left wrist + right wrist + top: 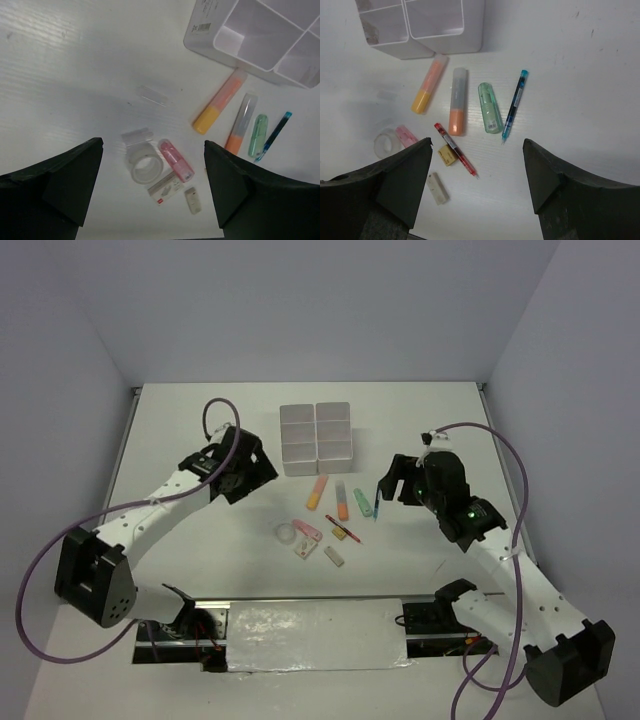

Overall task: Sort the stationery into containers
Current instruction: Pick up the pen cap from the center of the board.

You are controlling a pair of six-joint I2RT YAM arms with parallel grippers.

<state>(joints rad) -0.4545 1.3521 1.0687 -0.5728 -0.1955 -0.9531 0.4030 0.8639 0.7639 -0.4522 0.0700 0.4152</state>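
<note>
OK, white table [200, 410], purple cables [523, 490] trailing off both arms. White plastic six-compartment box block [317, 438] sits far-centre. Orange highlighter [428, 84], green highlighter [490, 107], blue pen [515, 104], red pen [456, 150] and clear tape ring [384, 142] lie loose just in front of it. Left gripper [152, 146] and right gripper [476, 144] both spread wide, holding nothing.

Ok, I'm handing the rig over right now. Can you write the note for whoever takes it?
Left gripper: open, empty, hovering beyond and left of the tape ring.
Right gripper: open, empty, above the blue pen.
Six-box container: beyond the pile; compartments look empty.
Loose on the table: yellow-peach highlighter, orange highlighter, green highlighter, blue pen, red pen, tape ring, pink tube, white eraser, other small pieces.
Done: nothing sorted.
Left: every item.
</note>
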